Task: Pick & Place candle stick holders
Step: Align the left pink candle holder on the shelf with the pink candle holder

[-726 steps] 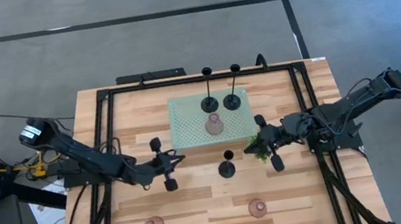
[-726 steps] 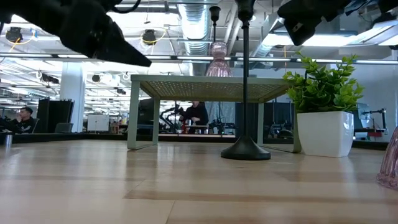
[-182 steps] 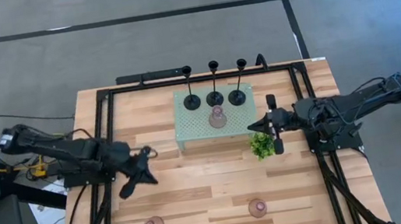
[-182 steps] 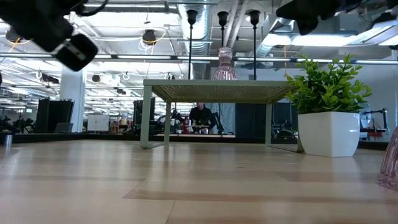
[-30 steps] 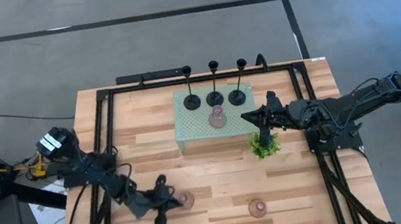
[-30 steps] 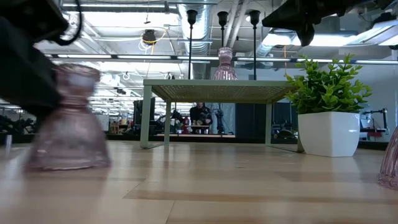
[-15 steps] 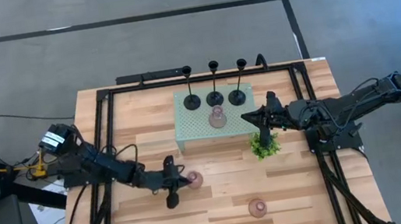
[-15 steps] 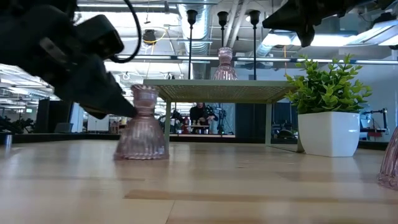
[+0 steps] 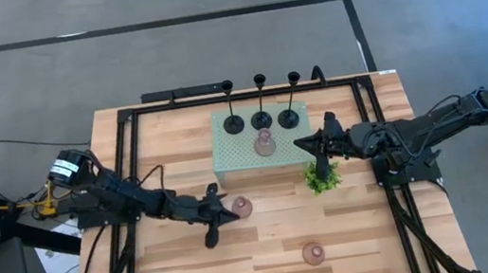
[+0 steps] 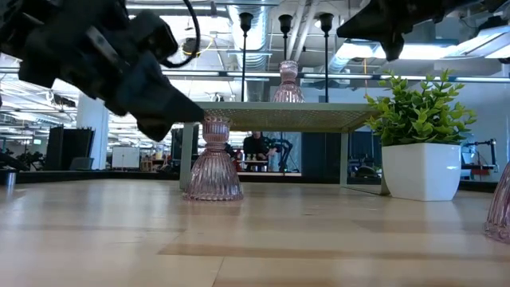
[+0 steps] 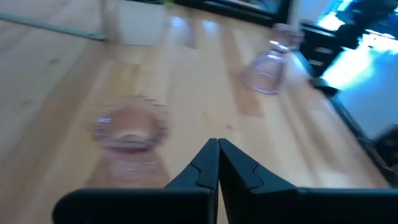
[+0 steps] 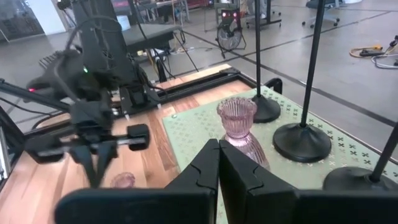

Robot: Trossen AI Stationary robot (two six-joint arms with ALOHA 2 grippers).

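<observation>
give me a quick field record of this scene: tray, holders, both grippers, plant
tray: pale green perforated tray holding three black candle stick holders and one pink candle stick holder
pink holder by left arm: upright on table
third pink holder: near front edge
left gripper: shut, beside that pink holder
right gripper: shut, above tray's right edge
plant: right of tray

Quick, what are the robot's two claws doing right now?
Left gripper: shut, holding nothing, its tips beside the pink candle holder.
Right gripper: shut, holding nothing, above the green tray.
</observation>
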